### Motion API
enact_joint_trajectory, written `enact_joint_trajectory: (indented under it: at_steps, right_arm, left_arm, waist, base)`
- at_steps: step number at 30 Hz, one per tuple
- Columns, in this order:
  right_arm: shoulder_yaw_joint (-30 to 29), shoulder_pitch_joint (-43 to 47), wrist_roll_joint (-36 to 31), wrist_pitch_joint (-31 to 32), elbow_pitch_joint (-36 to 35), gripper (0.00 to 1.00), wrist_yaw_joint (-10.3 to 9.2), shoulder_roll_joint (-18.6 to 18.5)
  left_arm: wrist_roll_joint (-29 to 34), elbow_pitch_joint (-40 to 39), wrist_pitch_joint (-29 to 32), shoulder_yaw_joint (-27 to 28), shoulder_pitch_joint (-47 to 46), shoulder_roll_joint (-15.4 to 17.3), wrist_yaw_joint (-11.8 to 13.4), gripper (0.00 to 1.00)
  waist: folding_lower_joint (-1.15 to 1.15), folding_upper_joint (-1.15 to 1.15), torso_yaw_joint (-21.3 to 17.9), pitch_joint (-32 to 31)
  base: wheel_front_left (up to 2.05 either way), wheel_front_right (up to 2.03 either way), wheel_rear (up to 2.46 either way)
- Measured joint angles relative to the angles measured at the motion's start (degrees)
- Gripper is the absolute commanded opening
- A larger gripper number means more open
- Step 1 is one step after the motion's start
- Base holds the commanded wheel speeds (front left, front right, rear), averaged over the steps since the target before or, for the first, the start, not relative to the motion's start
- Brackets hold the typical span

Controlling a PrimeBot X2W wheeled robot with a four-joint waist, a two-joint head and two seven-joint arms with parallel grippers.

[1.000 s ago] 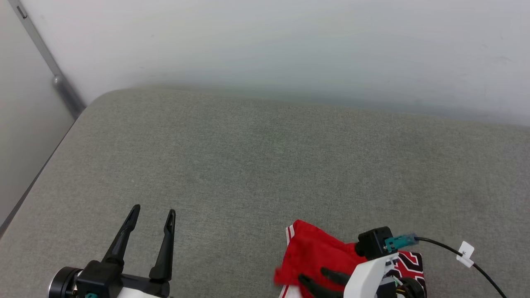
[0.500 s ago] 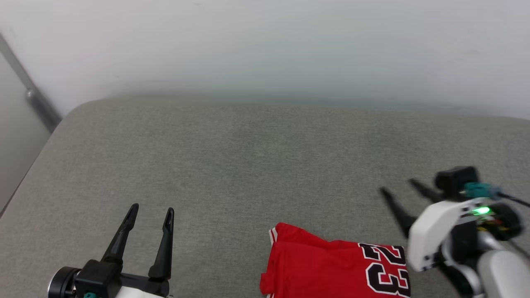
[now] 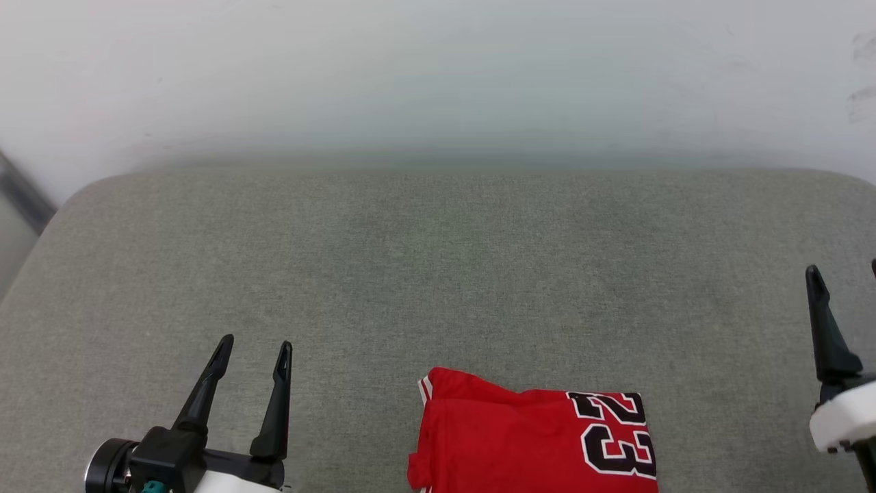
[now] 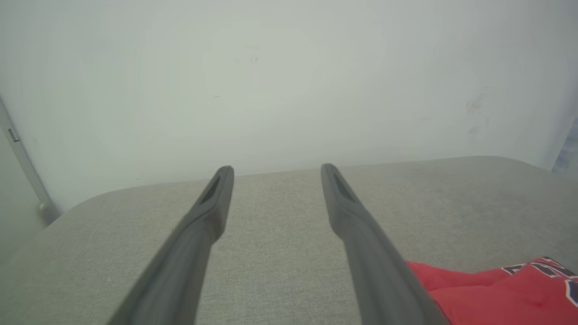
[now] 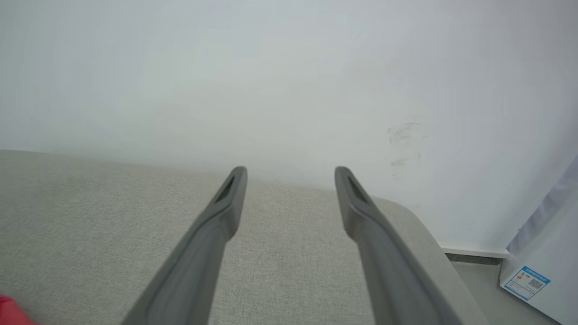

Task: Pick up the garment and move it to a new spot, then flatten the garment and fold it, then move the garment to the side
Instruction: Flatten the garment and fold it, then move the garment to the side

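Note:
The garment [image 3: 534, 441] is a red jersey with a black, white-outlined "23". It lies folded on the grey cushioned surface [image 3: 438, 274] at the bottom centre of the head view, and no gripper touches it. My left gripper [image 3: 256, 342] stands open to its left, nothing between the fingers. In the left wrist view the garment [image 4: 496, 293] shows at the lower right, beside my open left gripper [image 4: 277, 168]. My right gripper [image 3: 843, 267] is at the far right edge, well clear of the garment. The right wrist view shows the right gripper [image 5: 291, 169] open and empty, with a red sliver of the garment [image 5: 6, 311] at the bottom left.
A white wall [image 3: 438, 82] runs behind the cushioned surface, whose back corners are rounded. A grey metal strip [image 3: 20, 195] stands at the far left. Beyond the surface's right end are the floor and a white box with a blue label [image 5: 526, 282].
My right gripper has lifted off the garment and swung away to the right, still open. The garment stays folded on the surface. The head camera has turned right. The left gripper has moved a little to the right.

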Motion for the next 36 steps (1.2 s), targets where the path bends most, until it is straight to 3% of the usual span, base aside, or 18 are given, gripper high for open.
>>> enact_joint_trajectory:
  at_steps: [5,14,36]
  right_arm:
    - [-1.54,5.09,-0.73,-5.71,-2.35,1.00,0.00,3.92]
    - [0.11,8.97,-1.64,-10.02,-3.36,1.00,0.01,6.50]
    - [1.66,9.35,-0.07,-7.84,-3.36,1.00,0.00,7.16]
  left_arm:
    - [0.10,0.09,0.00,-0.65,-0.13,0.00,0.00,1.00]
    - [0.73,-0.11,0.00,-0.51,0.58,-0.85,0.00,1.00]
    - [0.58,-0.54,0.00,-0.63,0.73,-1.16,0.00,1.00]
  waist:
    - [0.00,0.00,-0.50,0.09]
    - [0.00,0.00,-0.56,-0.38]
    - [0.00,0.00,-0.34,-0.53]
  base:
    - [0.00,0.00,0.00]
    - [0.00,0.00,0.00]
    - [0.00,0.00,0.00]
